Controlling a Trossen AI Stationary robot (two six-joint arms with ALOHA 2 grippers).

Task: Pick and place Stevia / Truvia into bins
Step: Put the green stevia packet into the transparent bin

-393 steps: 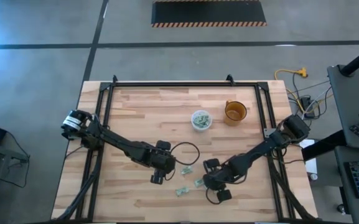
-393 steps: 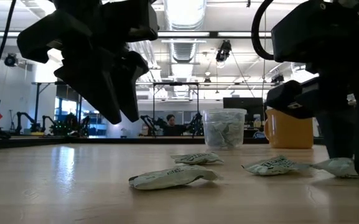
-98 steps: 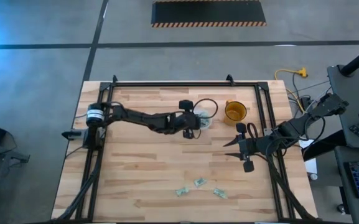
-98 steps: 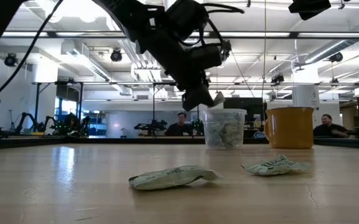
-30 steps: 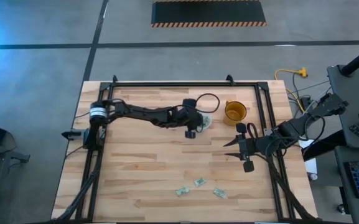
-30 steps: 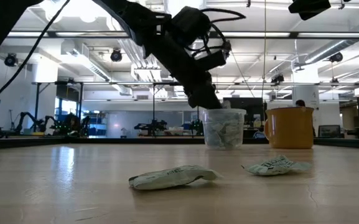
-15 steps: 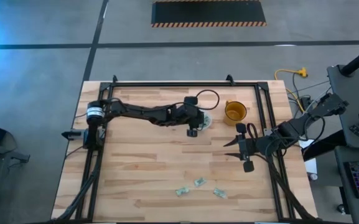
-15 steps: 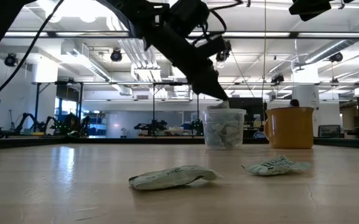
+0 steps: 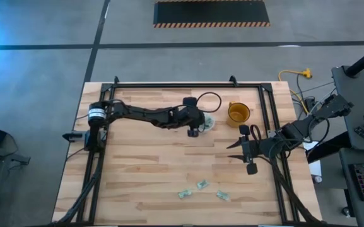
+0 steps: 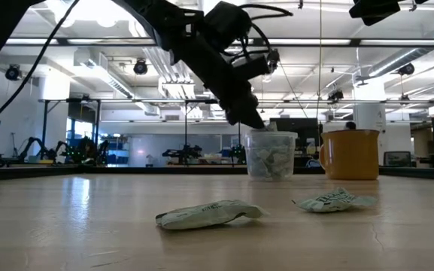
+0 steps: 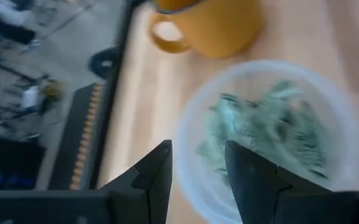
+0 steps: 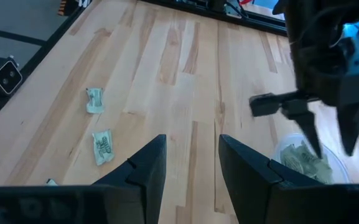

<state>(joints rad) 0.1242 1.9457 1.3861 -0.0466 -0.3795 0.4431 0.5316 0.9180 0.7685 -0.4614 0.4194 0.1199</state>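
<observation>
The bin is a clear plastic cup (image 11: 260, 137) holding several pale green Stevia sachets; it stands on the table (image 9: 144, 157) left of an orange mug (image 9: 238, 113). My left gripper (image 11: 198, 168) hovers open just above the cup's left rim (image 10: 253, 120) with nothing between its fingers. Three loose sachets (image 9: 202, 185) lie flat near the table's near edge, and in the low view two of them show (image 10: 209, 214). My right gripper (image 9: 231, 145) hangs open above the table's right part, empty.
The orange mug (image 10: 350, 154) stands close to the cup's right side. A black frame runs along the table's left, far and right edges (image 9: 169, 85). Bare wood lies between the cup and the loose sachets (image 12: 94, 99).
</observation>
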